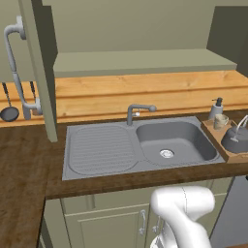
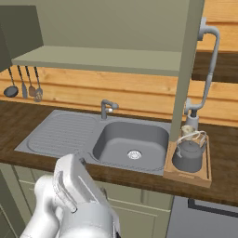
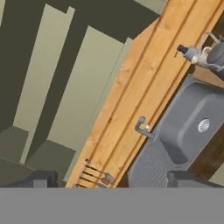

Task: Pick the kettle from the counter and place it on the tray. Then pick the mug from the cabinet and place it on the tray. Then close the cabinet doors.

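Standing wide apart at the bottom of the hand view, the gripper (image 3: 109, 179) grasps nothing, while the kettle (image 2: 188, 155) and mug (image 2: 188, 130) are seen on the tray (image 2: 186, 177) at right, so the stiff, smooth door (image 2: 186, 69) is judged best pushed by its bar handle (image 2: 209, 69).

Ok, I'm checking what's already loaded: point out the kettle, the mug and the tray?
kettle (image 2: 188, 156): right base view, on its grey body.
mug (image 1: 221, 121): left base view, on its side wall.
tray (image 2: 186, 177): right base view, on its front rim.
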Controlling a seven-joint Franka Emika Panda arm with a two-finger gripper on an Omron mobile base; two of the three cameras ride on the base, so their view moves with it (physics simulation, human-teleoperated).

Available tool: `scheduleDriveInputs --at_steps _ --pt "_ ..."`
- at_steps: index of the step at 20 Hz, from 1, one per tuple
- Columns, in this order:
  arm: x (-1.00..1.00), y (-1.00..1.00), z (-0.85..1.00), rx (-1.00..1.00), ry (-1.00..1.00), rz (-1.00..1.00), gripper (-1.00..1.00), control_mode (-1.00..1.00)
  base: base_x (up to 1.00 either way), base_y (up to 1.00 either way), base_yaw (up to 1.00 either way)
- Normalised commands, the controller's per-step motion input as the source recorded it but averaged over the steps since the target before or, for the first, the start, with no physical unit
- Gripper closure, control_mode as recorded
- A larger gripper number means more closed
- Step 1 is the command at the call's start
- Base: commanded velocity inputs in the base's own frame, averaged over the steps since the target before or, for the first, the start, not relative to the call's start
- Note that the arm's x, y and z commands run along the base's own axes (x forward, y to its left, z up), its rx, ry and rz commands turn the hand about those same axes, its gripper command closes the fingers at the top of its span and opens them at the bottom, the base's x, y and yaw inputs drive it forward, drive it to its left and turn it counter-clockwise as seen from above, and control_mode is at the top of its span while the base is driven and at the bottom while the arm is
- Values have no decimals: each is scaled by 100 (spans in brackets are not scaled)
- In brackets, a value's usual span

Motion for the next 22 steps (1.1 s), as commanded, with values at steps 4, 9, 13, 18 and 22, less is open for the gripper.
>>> scheduleDriveInputs --at_steps 4,9,13,18,22 --pt "0 -42 18 6 -31 4 -100 -100 0 0 0" --pt "33 -40 5 12 -19 5 -100 -100 0 0 0" --pt "52 -42 0 17 -13 14 -100 -100 0 0 0" --pt "43 -47 0 16 -11 16 -100 -100 0 0 0" --pt "9 -65 0 15 -9 10 -100 -100 0 0 0"
